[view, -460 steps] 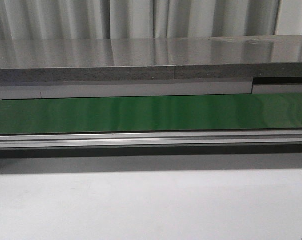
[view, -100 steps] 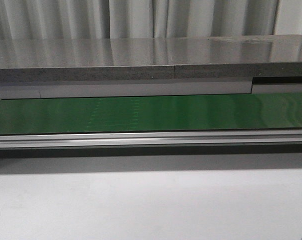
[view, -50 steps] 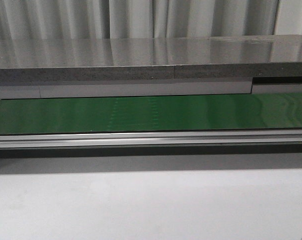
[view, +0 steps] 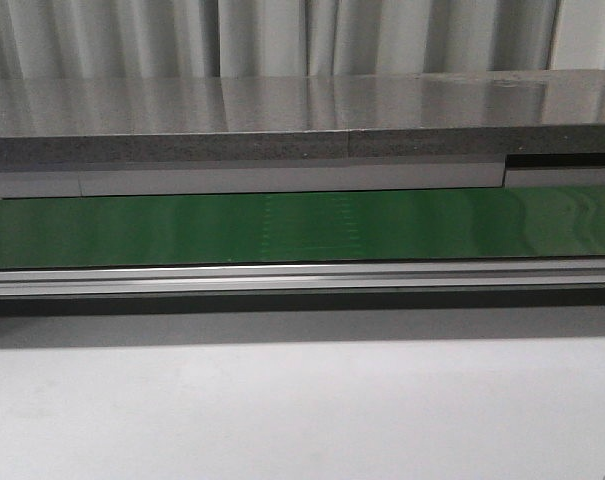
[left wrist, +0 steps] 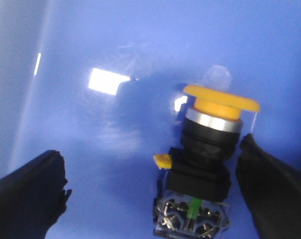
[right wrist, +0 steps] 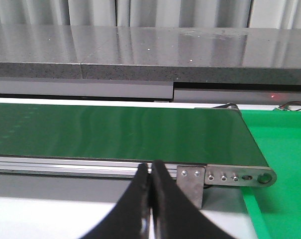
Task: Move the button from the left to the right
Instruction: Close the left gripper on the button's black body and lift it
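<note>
1. Left gripper (left wrist: 155, 189): black fingers spread wide, one at either side of the left wrist view, holding nothing. The button stands in the gap, close against one finger (left wrist: 269, 194), well apart from the other; whether that near finger touches it cannot be told.

2. Button (left wrist: 205, 159): lies on a glossy blue surface (left wrist: 115, 59). Long axis runs away from the fingers, yellow mushroom cap at the far end, tilted slightly. Below the cap a bright metal collar, then a ribbed round black neck, then a blocky black body with a small yellow tab on its side. The near end is clear plastic showing metal contacts and a green stem.

3. Right gripper (right wrist: 151, 204): black tapered fingers pressed together tip to tip, nothing between them.

4. Beyond it, a smooth green conveyor belt (view: 302, 226) with an aluminium side rail (view: 302, 280) and bolted end bracket (right wrist: 225, 176); no button shows on the belt. Behind, a speckled grey slab (view: 182, 148); pale curtains (view: 282, 35) at the back.
</note>
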You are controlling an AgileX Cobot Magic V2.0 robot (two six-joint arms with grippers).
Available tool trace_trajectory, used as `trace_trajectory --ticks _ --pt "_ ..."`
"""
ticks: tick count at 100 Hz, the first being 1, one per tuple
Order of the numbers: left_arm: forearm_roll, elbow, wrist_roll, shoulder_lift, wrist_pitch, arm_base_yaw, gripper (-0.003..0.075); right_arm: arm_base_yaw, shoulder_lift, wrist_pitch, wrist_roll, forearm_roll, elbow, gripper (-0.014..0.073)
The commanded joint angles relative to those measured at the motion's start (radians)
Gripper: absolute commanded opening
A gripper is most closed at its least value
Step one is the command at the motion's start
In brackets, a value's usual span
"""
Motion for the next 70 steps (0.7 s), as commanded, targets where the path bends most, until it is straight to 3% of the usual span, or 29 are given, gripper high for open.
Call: trace_trajectory --ticks 1,45,54,70 --pt "-0.031 -0.030 0.014 -0.033 -0.044 0.000 0.0661 -0.005 -0.021 -0.075 -0.006 -0.004 -0.015 -0.0067" --pt "-0.050 -0.030 0.014 0.030 -0.058 0.000 0.0637 -0.005 -0.021 -0.075 -0.006 -0.004 -0.015 -0.0067" --pt "-0.050 -0.030 0.014 0.030 -0.065 0.000 0.0538 -0.005 -0.021 -0.075 -0.006 -0.004 -0.015 -0.0067" --pt "-0.050 -0.030 0.014 0.030 -0.071 0.000 0.0232 -0.005 -0.021 -0.075 -0.006 -0.004 -0.015 -0.0067"
